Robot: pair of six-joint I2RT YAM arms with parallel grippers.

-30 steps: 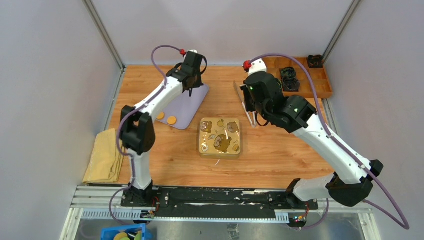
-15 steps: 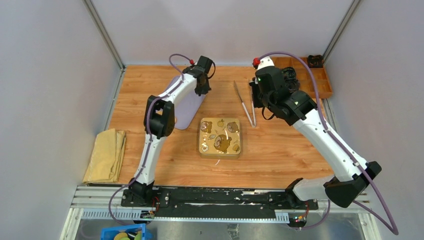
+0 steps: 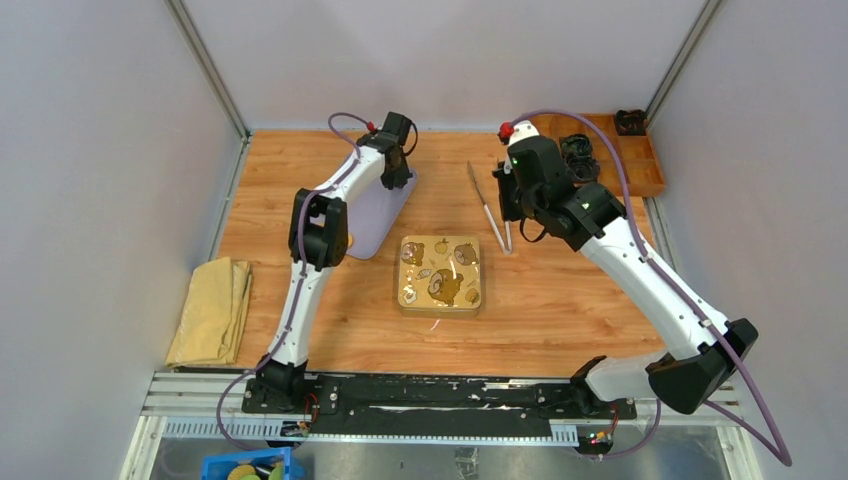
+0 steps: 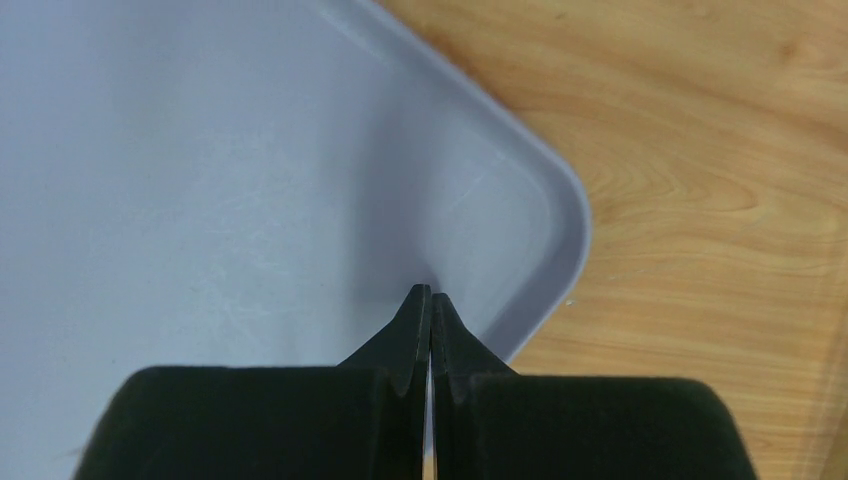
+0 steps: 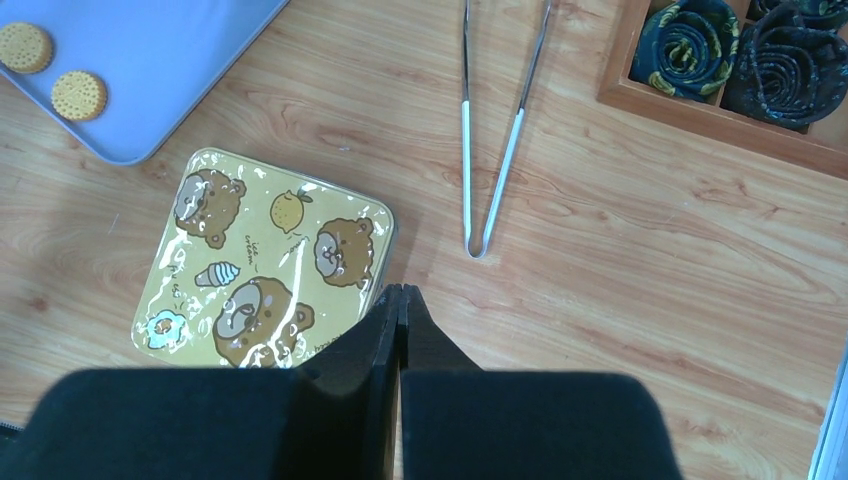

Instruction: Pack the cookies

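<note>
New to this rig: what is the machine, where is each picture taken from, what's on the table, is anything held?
Two white robot arms stand at a wooden table. One picture looks down from above; the others come from a camera on each wrist. On the table: a square bear-printed tin, a lilac tray with two cookies, metal tongs, a folded cloth, a wooden box. The left gripper, over the tray's corner, and the right gripper are both shut, holding nothing.

In the top view the cookies (image 3: 349, 240) are almost wholly covered by the left arm (image 3: 318, 225), as is part of the tray (image 3: 380, 208). In the right wrist view the tray, tongs (image 5: 466, 150) and wooden box (image 5: 690, 108) are cut off by the frame edges, and the near corner of the tin (image 5: 260, 260) is masked by the right gripper (image 5: 400, 292).
</note>
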